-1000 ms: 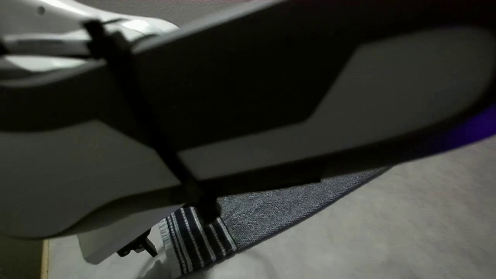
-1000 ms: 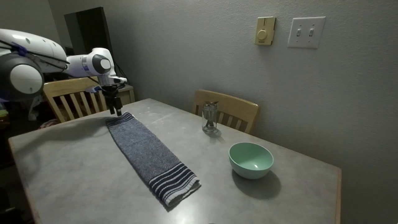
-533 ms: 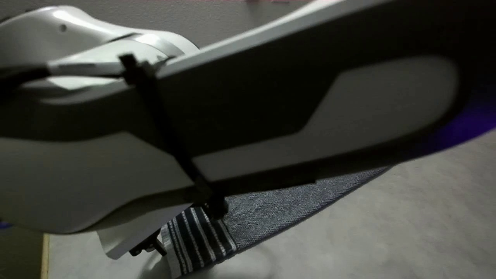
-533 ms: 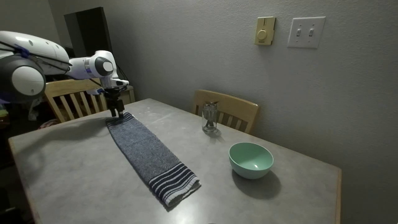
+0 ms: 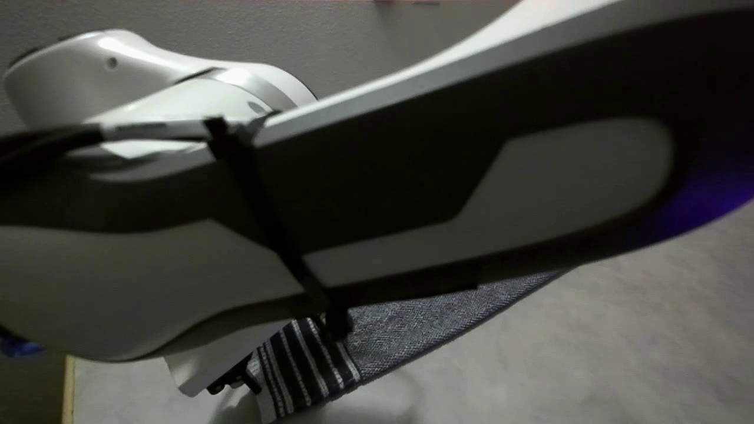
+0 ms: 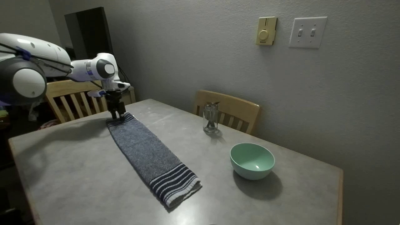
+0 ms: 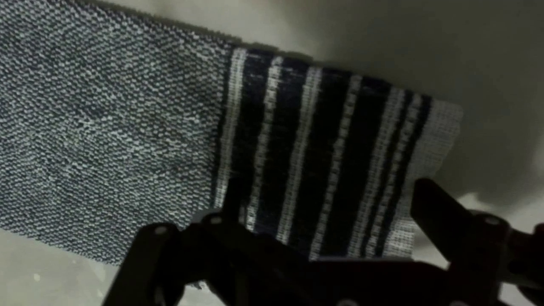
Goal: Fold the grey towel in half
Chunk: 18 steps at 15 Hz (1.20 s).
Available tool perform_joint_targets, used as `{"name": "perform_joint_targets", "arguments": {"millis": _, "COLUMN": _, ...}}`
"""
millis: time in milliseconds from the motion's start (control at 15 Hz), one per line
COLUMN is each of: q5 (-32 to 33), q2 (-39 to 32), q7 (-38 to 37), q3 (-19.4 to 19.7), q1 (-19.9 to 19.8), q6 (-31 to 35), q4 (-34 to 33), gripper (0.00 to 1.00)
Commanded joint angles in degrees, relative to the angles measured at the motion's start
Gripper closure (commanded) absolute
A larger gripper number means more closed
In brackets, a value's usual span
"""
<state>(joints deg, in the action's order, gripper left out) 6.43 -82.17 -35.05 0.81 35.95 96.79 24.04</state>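
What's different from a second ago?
The gripper came lower over the far striped end of the grey towel, drifting slightly right in an exterior view; contact unclear. Nothing grasped or released; jaws stayed open. Towel, green bowl and glass jar unmoved.

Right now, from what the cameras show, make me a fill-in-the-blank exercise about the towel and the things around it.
The grey towel is striped at ____ of its short ends.
The gripper at one striped end is ____, not closed.
In an exterior view, the bowl stands to the ____ of the glass jar.
Missing words: both; open; right.
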Motion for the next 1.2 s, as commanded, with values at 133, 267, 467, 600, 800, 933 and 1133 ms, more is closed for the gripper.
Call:
{"name": "perform_joint_targets", "arguments": {"millis": 133, "q5": -1.6, "q2": 1.3, "q7": 4.9, "q3": -2.1, "q1": -0.7, "q6": 3.3, "q4": 1.6, "gripper": 0.0}}
{"name": "perform_joint_targets", "arguments": {"millis": 267, "q5": -2.2, "q2": 1.1, "q7": 6.0, "q3": -2.9, "q1": -1.1, "q6": 4.5, "q4": 1.8, "gripper": 0.0}}
{"name": "perform_joint_targets", "arguments": {"millis": 467, "q5": -2.5, "q2": 0.8, "q7": 6.2, "q3": -3.4, "q1": -1.3, "q6": 4.6, "q4": 2.2, "gripper": 0.0}}
{"name": "perform_joint_targets", "arguments": {"millis": 600, "q5": -3.0, "q2": -3.4, "q7": 6.1, "q3": -2.7, "q1": -1.1, "q6": 0.7, "q4": -5.3, "gripper": 0.0}}
{"name": "perform_joint_targets", "arguments": {"millis": 800, "q5": -2.2, "q2": 0.3, "q7": 5.0, "q3": -3.0, "q1": -1.3, "q6": 3.6, "q4": 2.2, "gripper": 0.0}}
{"name": "perform_joint_targets", "arguments": {"millis": 933, "q5": -2.2, "q2": 0.2, "q7": 4.7, "q3": -3.0, "q1": -1.4, "q6": 3.2, "q4": 2.1, "gripper": 0.0}}
{"name": "perform_joint_targets", "arguments": {"millis": 1133, "q5": -2.1, "q2": 0.1, "q7": 4.0, "q3": -2.8, "q1": -1.4, "q6": 2.9, "q4": 2.0, "gripper": 0.0}}
